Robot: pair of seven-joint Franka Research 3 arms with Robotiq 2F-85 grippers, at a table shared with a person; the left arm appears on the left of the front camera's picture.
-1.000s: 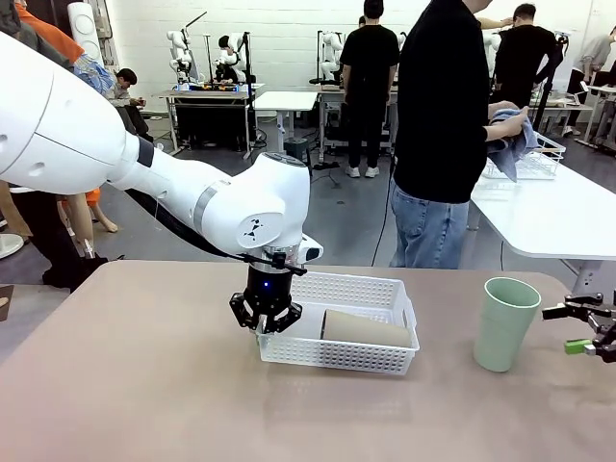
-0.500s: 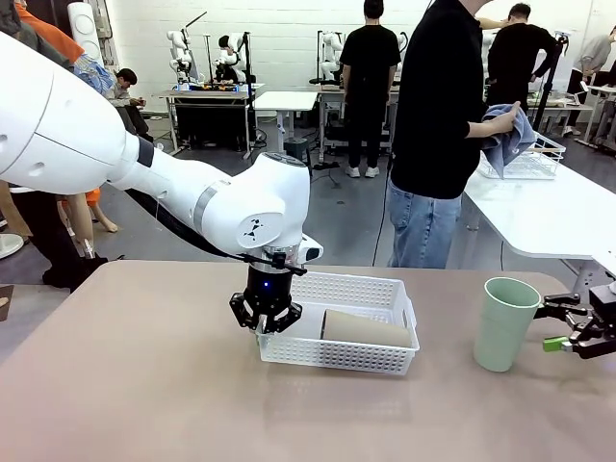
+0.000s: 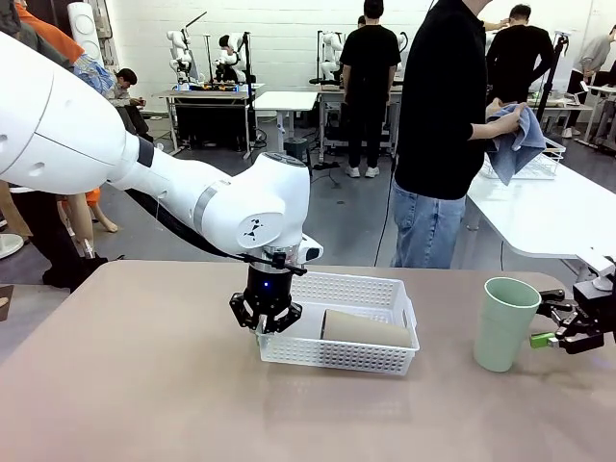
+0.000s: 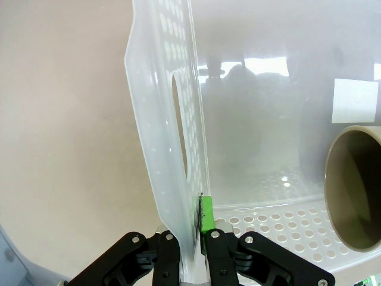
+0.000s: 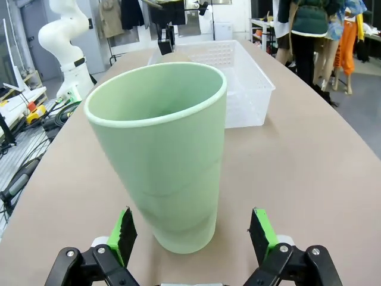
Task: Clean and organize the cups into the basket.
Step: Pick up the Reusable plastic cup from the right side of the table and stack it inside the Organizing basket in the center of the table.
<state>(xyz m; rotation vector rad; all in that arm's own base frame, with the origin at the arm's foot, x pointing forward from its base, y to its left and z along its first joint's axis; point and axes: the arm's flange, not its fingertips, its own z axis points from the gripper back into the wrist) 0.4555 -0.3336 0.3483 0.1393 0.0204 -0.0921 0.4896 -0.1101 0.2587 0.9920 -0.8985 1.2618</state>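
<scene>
Item one, my left gripper (image 3: 266,316): jaws pressed together on the left end wall of the basket (image 3: 358,282). One finger is outside and one green pad (image 4: 206,213) inside, just below the handle cut-out as my left wrist view has it. Item two, the basket: white, lattice-sided, sitting flat on the table (image 3: 135,385) near the middle. Item three, tan cup (image 3: 367,329): lying on its side inside the basket, toward its right end, open mouth turned toward the end wall I hold. Item four, mint cup (image 3: 505,324): upright, mouth up, on the table to the right of the basket and apart from it. Item five, my right gripper (image 3: 546,320): low over the table, just right of the mint cup, fingers spread wide and holding nothing. In my right wrist view its two green pads (image 5: 124,231) flank the foot of the cup with a gap on each side. Item six, a person (image 3: 443,115): standing at the far side of the table, turned sideways, a hand on a blue cloth (image 3: 517,142) held at chest height.
</scene>
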